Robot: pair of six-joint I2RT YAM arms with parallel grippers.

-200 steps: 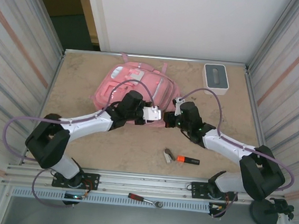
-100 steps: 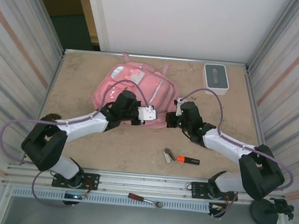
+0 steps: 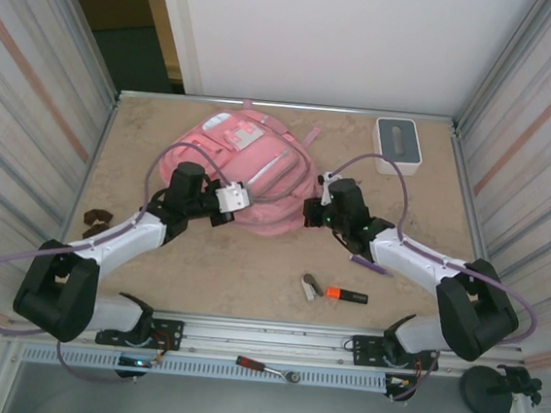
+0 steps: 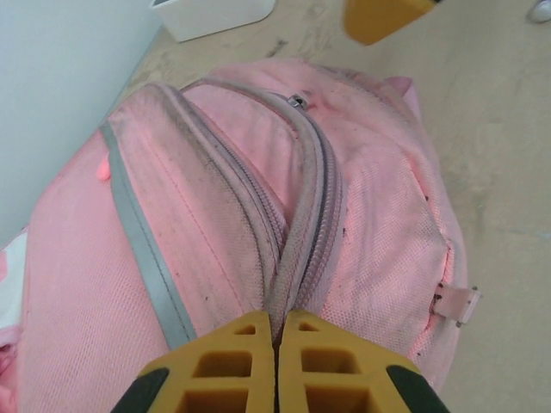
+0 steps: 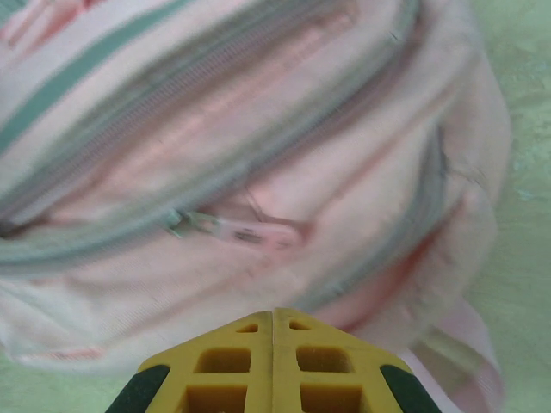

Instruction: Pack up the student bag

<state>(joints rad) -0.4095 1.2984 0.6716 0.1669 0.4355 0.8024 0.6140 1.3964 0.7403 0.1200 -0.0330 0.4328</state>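
The student bag (image 3: 260, 161) lies flat towards the back of the counter (image 3: 250, 268), just left of centre, pink and bulging, its white-trimmed pockets towards the back wall. Both arms reach in to it from either side.

The left claw (image 3: 237, 201) is at the bag's near-left edge. From its wrist camera, the left claw (image 4: 275, 334) has its yellow pads pressed together, and the ridge of fabric between two zip lines on the bag (image 4: 215, 215) runs straight into the seam where they meet, so it looks pinched on the bag there.

The right claw (image 3: 308, 213) sits against the bag's right side. Its own view is blurred, but the right claw (image 5: 273, 323) has its pads together with nothing visible between them, just above the bag (image 5: 258, 112); a pink zip pull (image 5: 241, 231) lies a little ahead of the tips.

A white box with a grey top (image 3: 398, 145) stands in the far-right corner, well apart from the bag. An orange marker (image 3: 345, 295) lies near the front edge, between the two arm bases.
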